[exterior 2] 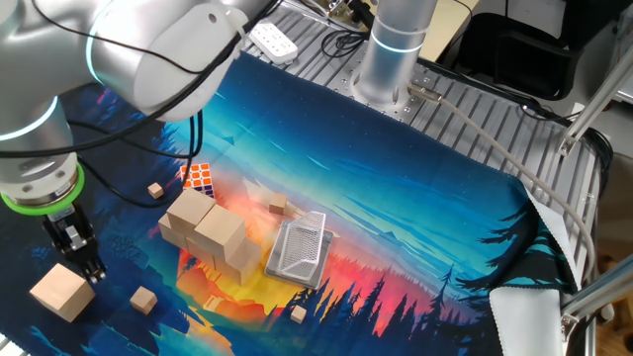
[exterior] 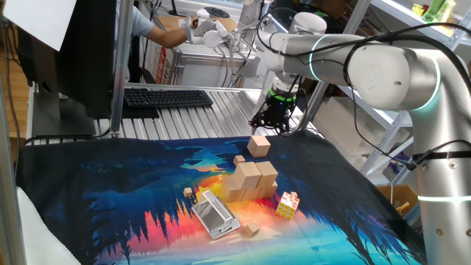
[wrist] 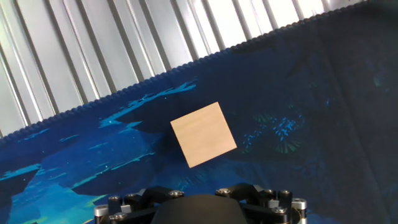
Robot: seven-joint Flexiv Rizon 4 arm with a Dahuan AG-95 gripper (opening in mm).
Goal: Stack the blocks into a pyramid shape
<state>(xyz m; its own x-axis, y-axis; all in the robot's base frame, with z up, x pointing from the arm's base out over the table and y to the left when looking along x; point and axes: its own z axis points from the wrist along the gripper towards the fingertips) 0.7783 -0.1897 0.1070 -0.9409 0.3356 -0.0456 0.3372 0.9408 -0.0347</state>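
The tool (exterior 2: 84, 259) hovers above a lone block (wrist: 203, 134) lying apart from the stacked blocks (exterior: 250, 182); its fingers are apart. The pickup step looks underway, calling for a descent squarely over the cube.

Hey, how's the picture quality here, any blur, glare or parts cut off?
One fixed view: sharp on the stacked blocks, arm casing shows bright highlights. The other fixed view: the arm fills the top left corner, slightly soft. Hand view: the lone block is crisp, metal slats glare, and the gripper's fingertips are out of frame.
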